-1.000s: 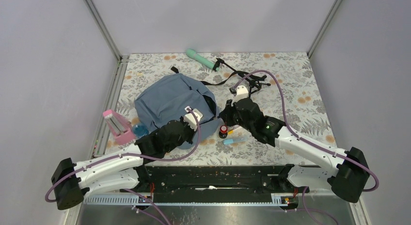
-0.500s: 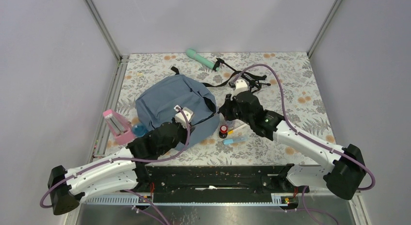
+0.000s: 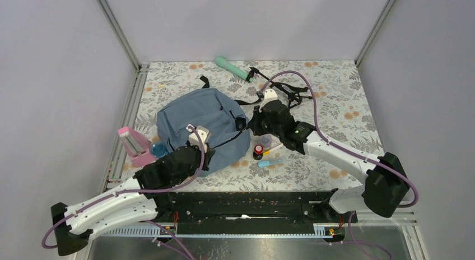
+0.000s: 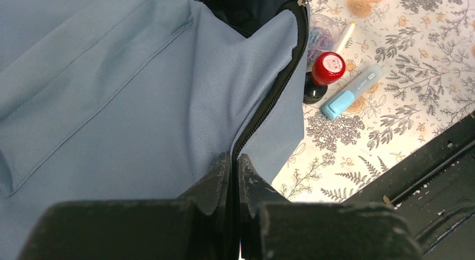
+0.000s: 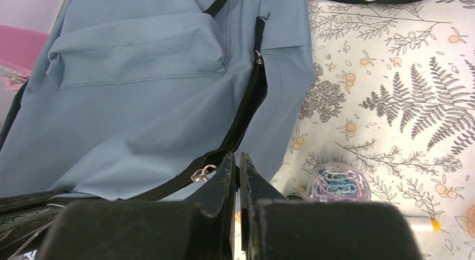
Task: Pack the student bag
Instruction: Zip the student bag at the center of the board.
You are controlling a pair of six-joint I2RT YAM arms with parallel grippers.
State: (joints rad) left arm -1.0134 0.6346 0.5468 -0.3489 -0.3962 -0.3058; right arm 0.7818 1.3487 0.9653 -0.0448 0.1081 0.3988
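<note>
The student bag (image 3: 190,111) lies flat on the flowery worktop (image 3: 347,103), a bit left of the middle of the top picture. It is big, soft and blue. Its black straps (image 3: 280,92) trail off toward the upper right.

The left claw (image 4: 234,159) is at the bottom middle of its own picture. Its two fingers are squeezed tight together. The bag fills the left side and the top of that picture. The bag's dark zip (image 4: 274,97) runs down from the top and goes right into the thin gap between the fingers. I cannot tell if any cloth is pinched there.

The right claw (image 5: 236,159) is clenched tight too, low in the middle of its picture. The bag lies above it and to its left. A small silver zip pull (image 5: 203,173) sits just left of the fingers, but I cannot tell if they touch it.

Beside the bag's lower right edge lie a red-topped stamp (image 4: 327,66), a light blue marker (image 4: 353,92) and a clear tub of paper clips (image 5: 336,184).
</note>
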